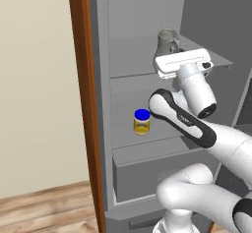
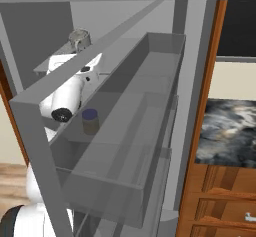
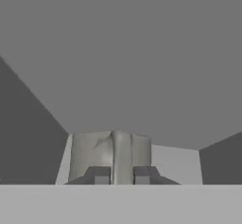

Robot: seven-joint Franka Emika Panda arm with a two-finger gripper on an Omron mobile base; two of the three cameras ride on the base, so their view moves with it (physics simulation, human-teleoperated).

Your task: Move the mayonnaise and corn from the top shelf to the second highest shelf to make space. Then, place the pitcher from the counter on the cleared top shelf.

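A: Where is the pitcher point(image 1: 167, 41) seen?

B: It is stood upright on the top shelf point(image 1: 224, 60) of the open fridge, at about one o'clock in the left base view. In the hand view it is seen beyond the two fingertips point(image 3: 99, 175), and the gripper point(image 3: 121, 176) is not holding the pitcher.

A: And what is held by the shelf below?

B: The mayonnaise point(image 1: 141, 122) is stood on the second highest shelf point(image 1: 147, 146), at seven o'clock from the pitcher and well apart from it. Through the clear door bin point(image 2: 150, 126) in the right base view the same jar is seen. The corn cannot be made out.

A: Beyond the fridge?

B: The counter point(image 2: 232, 131) is seen at three o'clock in the right base view.
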